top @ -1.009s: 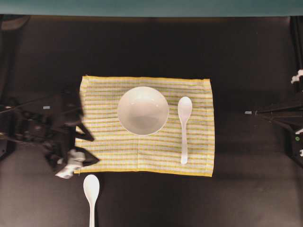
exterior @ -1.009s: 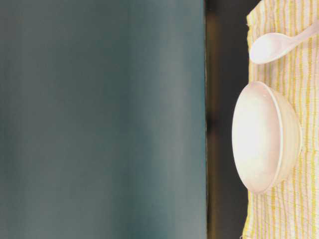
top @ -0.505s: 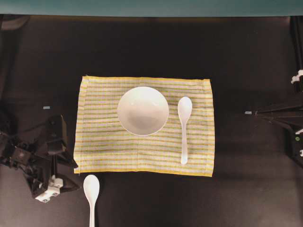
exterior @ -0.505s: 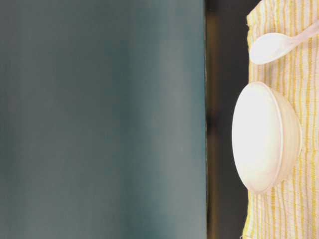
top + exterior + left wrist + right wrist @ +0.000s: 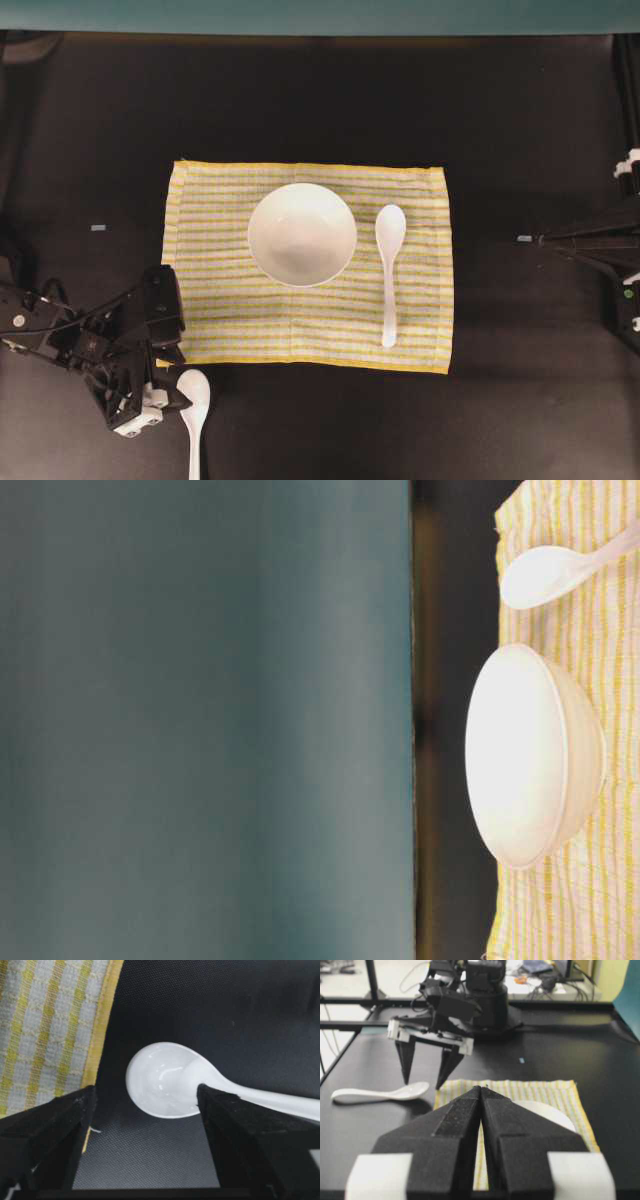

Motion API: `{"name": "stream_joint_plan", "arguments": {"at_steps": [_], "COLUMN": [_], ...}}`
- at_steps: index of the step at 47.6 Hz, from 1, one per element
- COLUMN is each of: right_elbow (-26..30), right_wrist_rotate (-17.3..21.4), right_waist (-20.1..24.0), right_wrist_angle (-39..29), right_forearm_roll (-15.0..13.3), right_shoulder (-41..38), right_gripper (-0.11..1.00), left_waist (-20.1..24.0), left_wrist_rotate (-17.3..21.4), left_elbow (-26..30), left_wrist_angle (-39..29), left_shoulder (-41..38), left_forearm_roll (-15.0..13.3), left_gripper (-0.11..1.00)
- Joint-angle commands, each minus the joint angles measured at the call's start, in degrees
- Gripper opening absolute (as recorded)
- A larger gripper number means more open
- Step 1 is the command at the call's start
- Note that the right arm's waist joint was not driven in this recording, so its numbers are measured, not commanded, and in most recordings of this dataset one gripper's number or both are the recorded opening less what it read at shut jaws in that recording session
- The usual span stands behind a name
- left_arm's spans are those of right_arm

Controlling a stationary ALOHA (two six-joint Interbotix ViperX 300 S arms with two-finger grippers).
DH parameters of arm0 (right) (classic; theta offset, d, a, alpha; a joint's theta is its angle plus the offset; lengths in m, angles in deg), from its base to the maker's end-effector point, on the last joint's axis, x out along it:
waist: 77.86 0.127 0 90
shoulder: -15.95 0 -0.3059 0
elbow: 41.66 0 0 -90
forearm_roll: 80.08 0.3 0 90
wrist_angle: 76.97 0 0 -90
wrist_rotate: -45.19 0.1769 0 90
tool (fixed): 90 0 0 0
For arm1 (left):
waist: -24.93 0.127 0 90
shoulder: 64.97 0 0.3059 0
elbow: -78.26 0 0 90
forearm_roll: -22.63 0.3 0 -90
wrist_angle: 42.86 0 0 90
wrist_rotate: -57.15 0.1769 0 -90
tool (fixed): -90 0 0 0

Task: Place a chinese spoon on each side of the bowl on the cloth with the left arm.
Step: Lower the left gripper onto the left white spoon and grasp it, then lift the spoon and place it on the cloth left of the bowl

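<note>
A: Spoons (image 5: pixel 389 270) first. Where are they sitting for you?

B: One is lying on the cloth (image 5: pixel 220 330), just right of the bowl (image 5: pixel 302 234) in your overhead view, scoop toward the far edge. The other spoon (image 5: pixel 194 395) is lying on the bare black counter (image 5: pixel 320 110), just off the cloth's near left corner, its handle running out of the overhead view.

A: And the bowl?

B: You are seeing it sitting on the cloth, a little toward the far edge; the space to its left is bare cloth.

A: What is your left end effector (image 5: pixel 168 392) doing?

B: It is hanging over that loose spoon with its fingers spread wide. In your left wrist view the scoop (image 5: pixel 165 1080) is lying between the two black fingers (image 5: pixel 47 1130), nearer the right-hand one, and nothing is being gripped.

A: The right end effector (image 5: pixel 481 1105)?

B: You are looking at it in its own wrist view with fingers pressed together, gripping nothing, pointing across the counter toward the left arm (image 5: pixel 470 990).
</note>
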Motion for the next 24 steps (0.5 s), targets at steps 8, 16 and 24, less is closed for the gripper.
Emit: {"name": "stream_joint_plan", "arguments": {"at_steps": [8,16,24], "right_elbow": [0.2,0.1,0.1], "right_wrist_rotate": [0.4,0.4,0.4], "right_waist": [0.0,0.0,0.0], "right_wrist_angle": [0.4,0.6,0.7], "right_forearm_roll": [0.2,0.2,0.2], "right_shoulder": [-0.6,-0.6,-0.4], "right_gripper": [0.0,0.0,0.0], "left_waist": [1.5,3.2,6.9], "left_wrist_rotate": [-0.9,0.0,1.0], "left_elbow": [1.1,2.3,3.7], "left_wrist_angle": [0.3,-0.1,-4.6], "left_shoulder": [0.1,-0.1,3.8], "left_forearm_roll": [0.2,0.2,0.2], "left_gripper": [0.54,0.1,0.03]}}
